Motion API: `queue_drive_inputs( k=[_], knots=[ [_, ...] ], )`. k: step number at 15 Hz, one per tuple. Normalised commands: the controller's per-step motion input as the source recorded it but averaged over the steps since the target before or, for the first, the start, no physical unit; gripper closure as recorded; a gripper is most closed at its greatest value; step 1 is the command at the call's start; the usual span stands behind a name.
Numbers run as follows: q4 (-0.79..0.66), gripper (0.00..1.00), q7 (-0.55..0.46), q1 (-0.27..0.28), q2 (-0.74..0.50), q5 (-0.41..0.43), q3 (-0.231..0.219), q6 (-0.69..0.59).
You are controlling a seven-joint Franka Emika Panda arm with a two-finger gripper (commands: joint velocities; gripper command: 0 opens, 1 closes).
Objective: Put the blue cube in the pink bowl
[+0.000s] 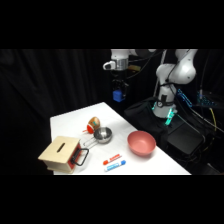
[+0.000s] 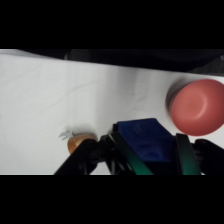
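Note:
The blue cube (image 1: pixel 118 95) hangs high over the table's far edge, gripped between the fingers of my gripper (image 1: pixel 118 92). Seen from the wrist, the blue cube (image 2: pixel 145 140) fills the space between the two fingers, with the gripper (image 2: pixel 147 147) shut on it. On the table to the right sits the pink bowl (image 1: pixel 141 142), wide, round and with nothing inside. From the wrist the pink bowl (image 2: pixel 197 106) shows at the right edge, off to one side of the cube and far below it.
A small metal bowl (image 1: pixel 103 134) with a handle stands mid-table beside an orange object (image 1: pixel 93 123). A wooden box (image 1: pixel 61 153) sits at the front left. Red and blue markers (image 1: pixel 114 162) lie near the front edge. Dark equipment (image 1: pixel 182 142) borders the table's right side.

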Motion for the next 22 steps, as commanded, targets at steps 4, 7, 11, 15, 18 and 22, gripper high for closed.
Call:
queue_drive_inputs(
  k=[4, 7, 11, 15, 18, 22],
  knots=[
    [0.17, 0.69, 0.20, 0.214, 0.07, 0.051, 0.092, -0.13],
    [0.22, 0.69, 0.17, 0.204, 0.14, 0.109, 0.123, -0.12],
    [0.31, 0.69, 0.15, 0.157, 0.17, 0.127, 0.107, -0.17],
    [0.30, 0.69, 0.11, 0.123, 0.15, 0.139, 0.082, -0.19],
    [0.10, 0.69, 0.14, 0.089, 0.07, 0.071, 0.092, -0.07],
    [-0.11, 0.69, 0.13, 0.085, 0.08, 0.054, 0.080, 0.16]
  ],
)
